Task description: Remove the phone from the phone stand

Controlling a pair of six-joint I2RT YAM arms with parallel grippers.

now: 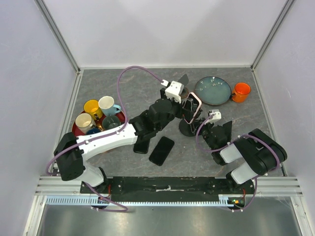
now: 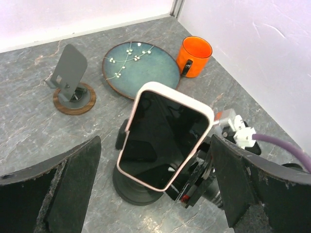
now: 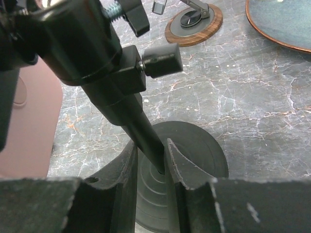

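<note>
Grey marbled table (image 1: 98, 83) was walled in white on three sides, and near its middle the phone stand (image 2: 132, 188) was pinned. Its post was clamped low, just above the base, by the right gripper (image 3: 151, 154), closed tight on it. Cradled on that stand, tilted back, was the pink-cased phone (image 2: 165, 136). It was straddled by the left gripper (image 2: 155, 155), spread wide with nothing held, its fingers (image 2: 73, 184) apart from the case. Trouble could be expected if one pad were landed first: the phone could be twisted in the cradle, or tipped off. Beyond the stand a blue plate (image 2: 141, 68), an orange mug (image 2: 194, 56) and a second stand (image 2: 73, 92) were parked near. Open room was judged best straight above the stand.
</note>
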